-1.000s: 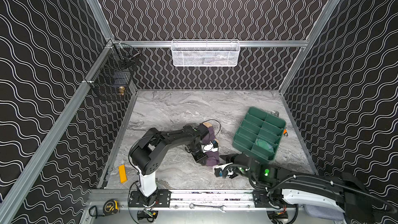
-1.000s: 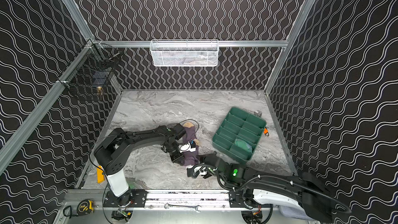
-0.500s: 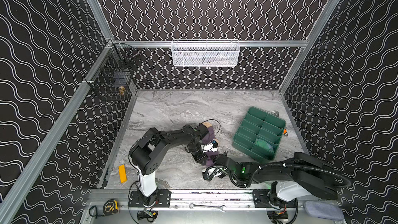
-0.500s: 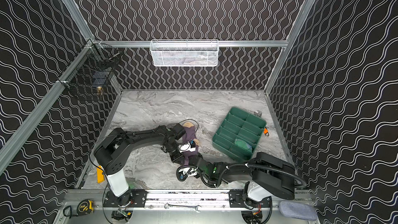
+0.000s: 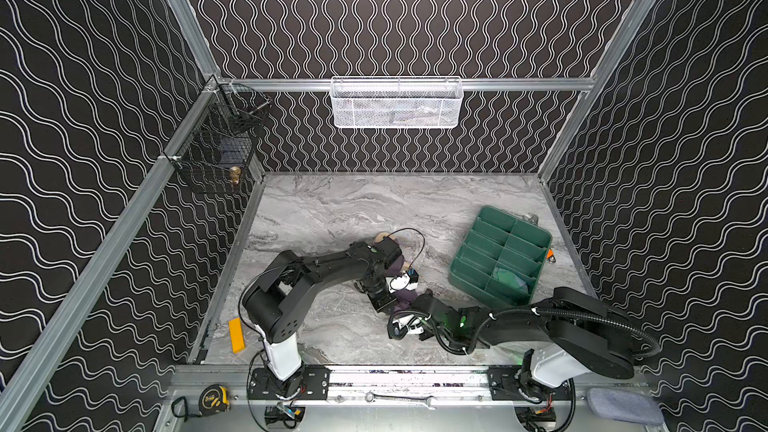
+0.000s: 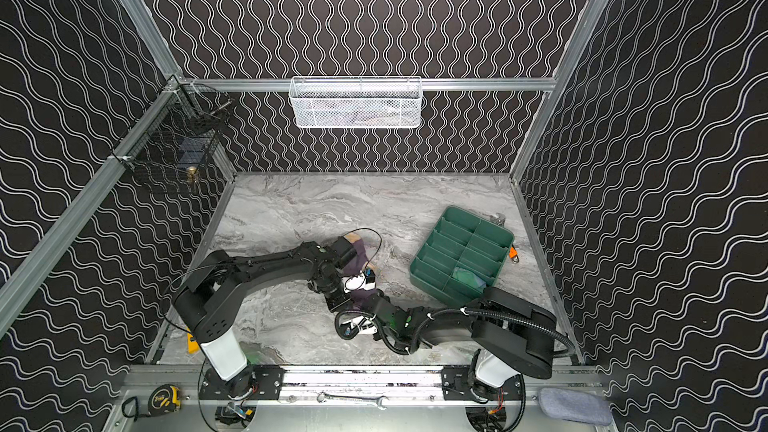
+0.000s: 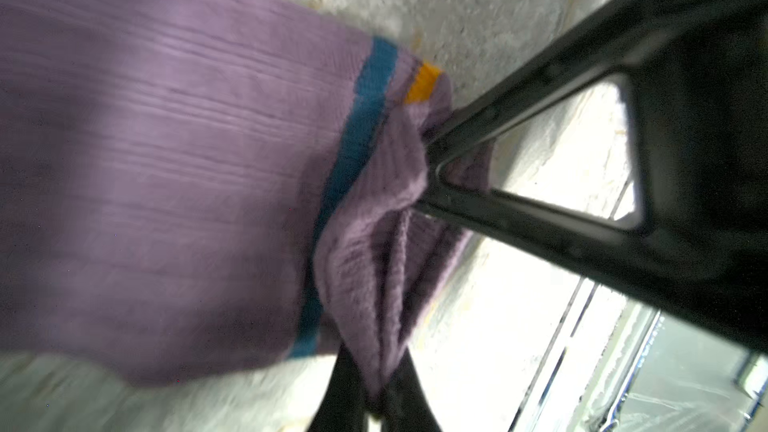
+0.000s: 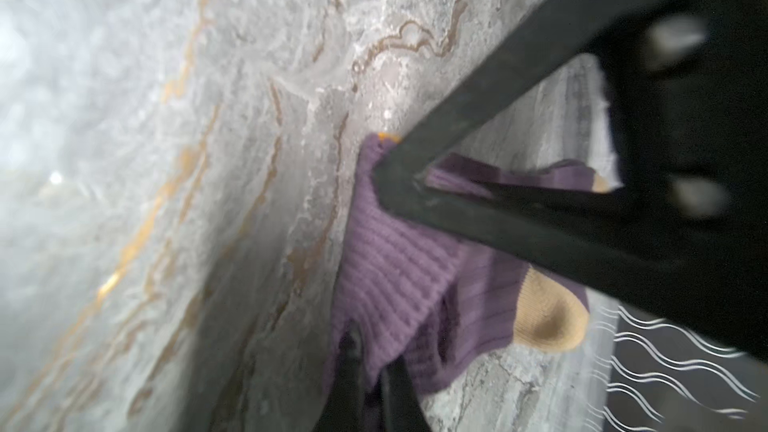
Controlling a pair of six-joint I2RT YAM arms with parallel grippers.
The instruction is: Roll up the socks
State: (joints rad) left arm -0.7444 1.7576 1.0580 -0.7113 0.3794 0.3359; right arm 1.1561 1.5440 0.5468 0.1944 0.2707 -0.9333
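The purple sock (image 5: 400, 268) lies mid-table under my left wrist, and its peach toe (image 5: 380, 238) points toward the back wall. In the left wrist view my left gripper (image 7: 374, 398) is shut on the sock's bunched purple cuff (image 7: 374, 284), beside teal and orange stripes. My right gripper (image 8: 374, 380) is shut on the same ribbed cuff (image 8: 390, 276), with a peach patch (image 8: 548, 317) beyond it. In both top views the two grippers (image 5: 386, 305) (image 5: 415, 303) meet at the cuff end. I cannot tell if the blue-green fabric lump (image 5: 509, 278) in the tray is the blue sock.
A green divider tray (image 5: 536, 238) sits at the right. A white mesh basket (image 5: 397, 101) hangs on the back wall and a black wire basket (image 5: 216, 151) on the left wall. A yellow block (image 5: 236, 334), tape measure (image 5: 216, 396), wrench (image 5: 399, 400) and grey pad (image 5: 623, 407) lie near the front.
My right arm has moved the last short way to the sock's cuff and its gripper has shut on it. The left gripper kept its hold and place.
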